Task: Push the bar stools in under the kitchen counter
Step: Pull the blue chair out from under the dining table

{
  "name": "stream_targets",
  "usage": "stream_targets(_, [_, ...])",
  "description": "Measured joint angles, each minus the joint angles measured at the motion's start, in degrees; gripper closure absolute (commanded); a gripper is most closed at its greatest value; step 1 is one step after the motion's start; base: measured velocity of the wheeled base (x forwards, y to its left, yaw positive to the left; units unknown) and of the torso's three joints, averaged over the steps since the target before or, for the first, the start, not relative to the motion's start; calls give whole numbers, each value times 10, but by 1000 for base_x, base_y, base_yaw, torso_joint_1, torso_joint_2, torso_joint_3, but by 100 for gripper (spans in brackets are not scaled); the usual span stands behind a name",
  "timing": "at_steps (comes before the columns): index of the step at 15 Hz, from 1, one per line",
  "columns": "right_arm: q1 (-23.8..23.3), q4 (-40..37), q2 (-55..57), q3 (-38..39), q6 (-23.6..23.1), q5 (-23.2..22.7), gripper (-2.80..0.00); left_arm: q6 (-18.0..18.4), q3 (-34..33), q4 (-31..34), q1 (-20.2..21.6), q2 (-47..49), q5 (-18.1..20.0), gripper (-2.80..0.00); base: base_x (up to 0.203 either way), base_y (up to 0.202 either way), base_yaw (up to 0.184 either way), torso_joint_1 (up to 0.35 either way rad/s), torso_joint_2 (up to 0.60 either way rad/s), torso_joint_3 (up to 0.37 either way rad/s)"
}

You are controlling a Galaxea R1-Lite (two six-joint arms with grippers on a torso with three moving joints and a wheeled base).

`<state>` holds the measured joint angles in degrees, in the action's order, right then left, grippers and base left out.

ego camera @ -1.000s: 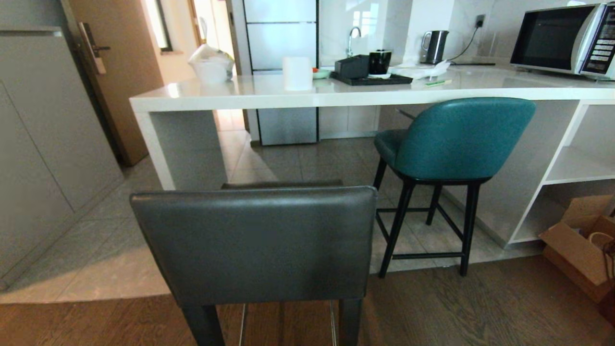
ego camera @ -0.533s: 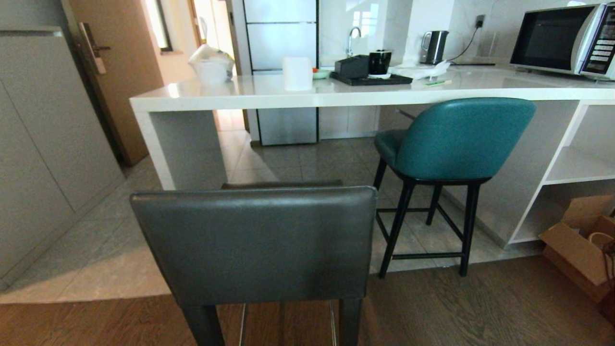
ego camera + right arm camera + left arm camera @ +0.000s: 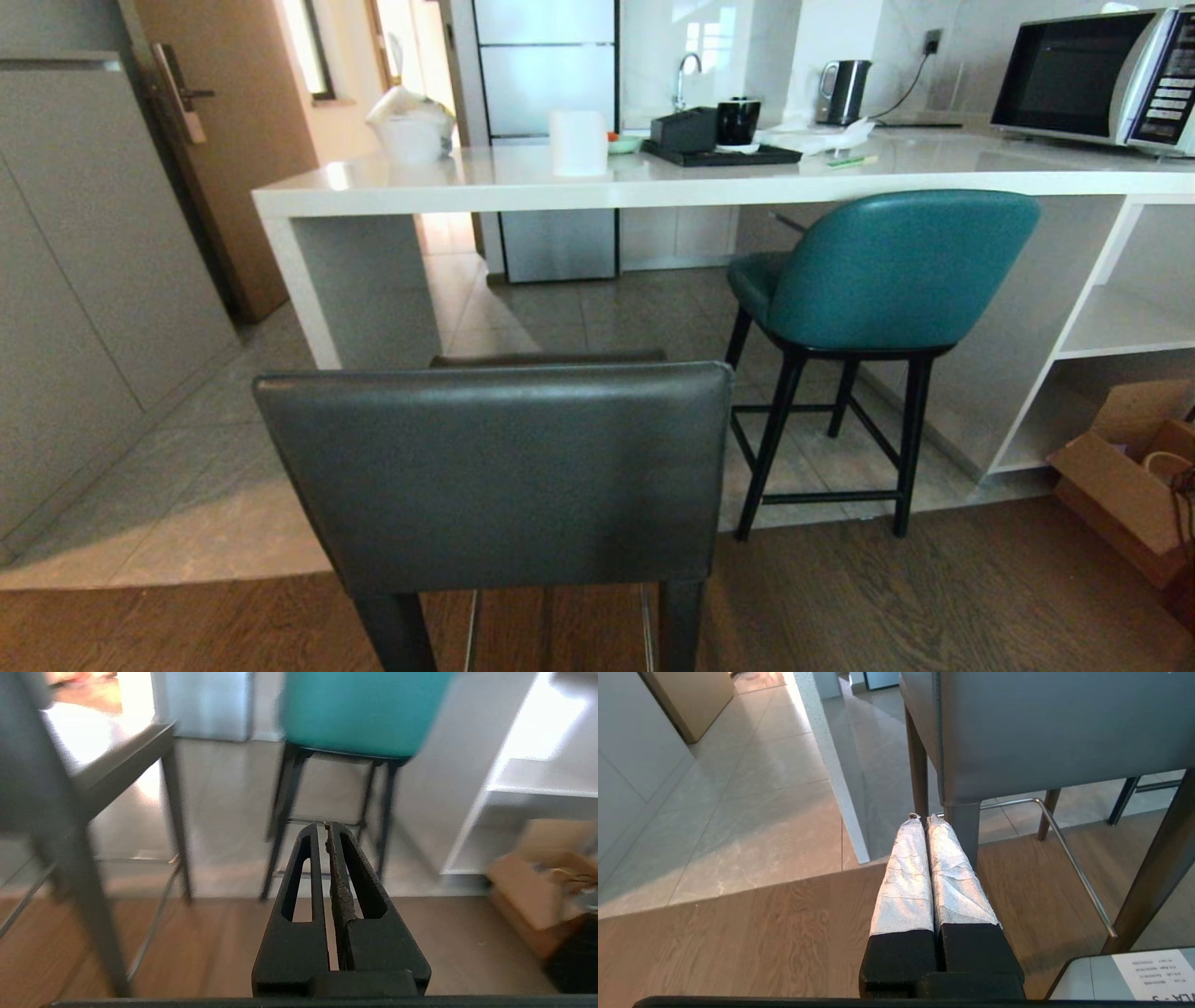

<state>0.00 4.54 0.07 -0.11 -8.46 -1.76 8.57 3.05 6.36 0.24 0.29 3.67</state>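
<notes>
The grey stool (image 3: 495,476) stands right in front of the robot, out on the wood floor, well back from the counter (image 3: 597,182). The teal stool (image 3: 887,271) is partly under it. Both grippers are low behind the grey stool, pinched closed and holding nothing: the left gripper (image 3: 927,820) points near its leg, nearer than the right gripper (image 3: 327,826).

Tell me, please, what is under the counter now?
Under the counter: the teal stool's seat front, tiled floor, and white shelving at the right. The grey stool stands outside it and hides some floor behind.
</notes>
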Motion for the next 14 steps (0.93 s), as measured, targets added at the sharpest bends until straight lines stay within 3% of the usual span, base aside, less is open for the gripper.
stream_targets(3, [0, -14, 0, 1, 46, 5, 0, 0, -6, -2, 1, -1, -4, 0, 0, 0, 0, 0, 0, 0])
stream_targets(5, [0, -13, 0, 1, 62, 16, 0, -31, -8, -2, 1, -2, -10, 0, 0, 0, 0, 0, 0, 0])
stream_targets(7, [0, -10, 0, 1, 91, 27, 0, -30, -8, 0, 1, -2, -11, 0, 0, 0, 0, 0, 0, 0])
stream_targets(14, [0, -10, 0, 1, 96, 28, 0, -30, -9, 1, 0, -2, -11, 0, 0, 0, 0, 0, 0, 0])
